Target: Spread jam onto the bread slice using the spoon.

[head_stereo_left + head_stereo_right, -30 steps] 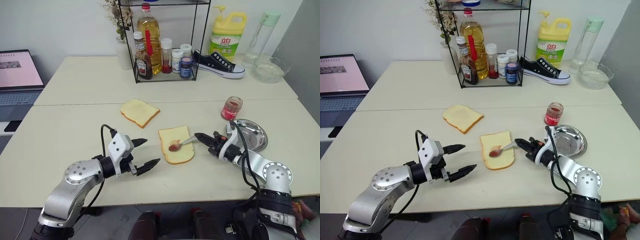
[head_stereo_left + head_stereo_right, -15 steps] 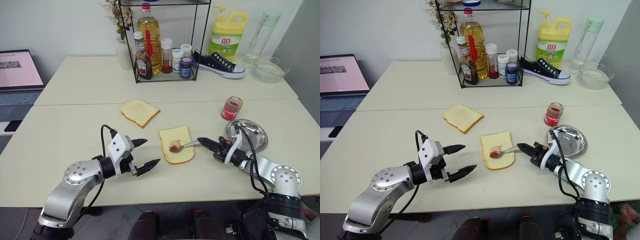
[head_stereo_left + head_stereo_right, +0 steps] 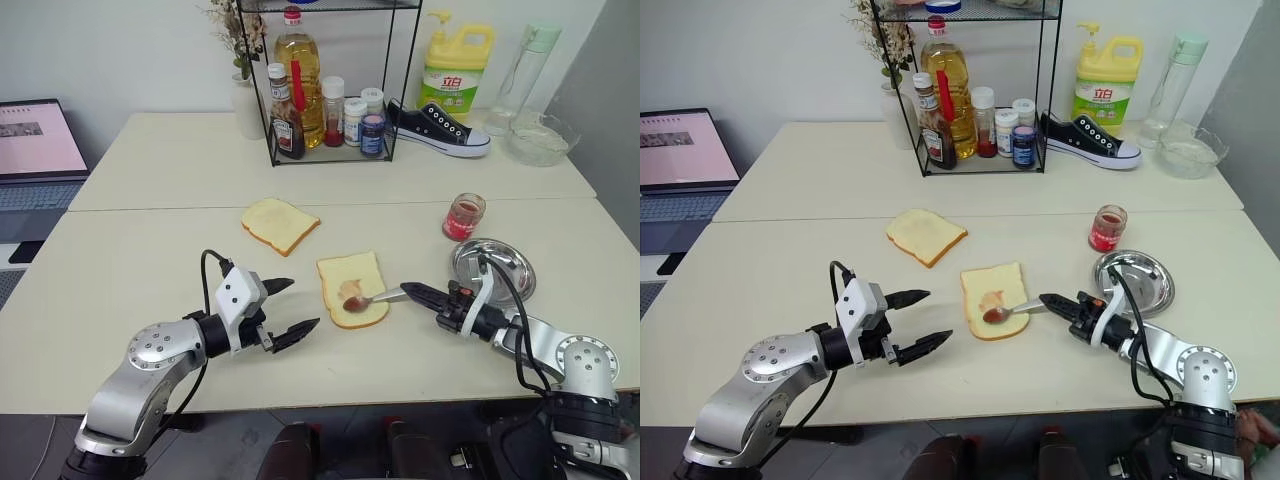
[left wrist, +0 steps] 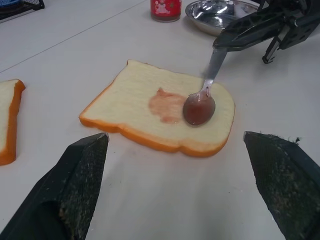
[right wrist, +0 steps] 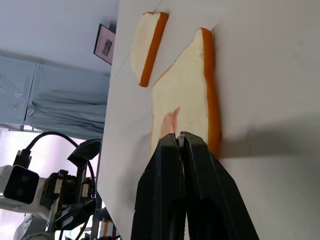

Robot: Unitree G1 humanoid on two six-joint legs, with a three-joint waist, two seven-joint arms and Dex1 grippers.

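On the pale table (image 3: 150,250), your bread slice (image 3: 352,288) lay central. Your right gripper (image 3: 412,294), at its 3 o'clock, pinched the spoon (image 3: 368,298); jam (image 4: 167,105) was half spread. Next, drag wider. Left gripper (image 3: 288,306) gaped empty.

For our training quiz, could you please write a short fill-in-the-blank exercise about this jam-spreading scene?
1. The right gripper is shut on the handle of the ____.
2. The spoon bowl rests on the ____ slice.
3. The left gripper hovers beside the bread slice with its fingers ____.
4. The jam jar stands beside the steel ____.

Answers: spoon; bread; open; dish
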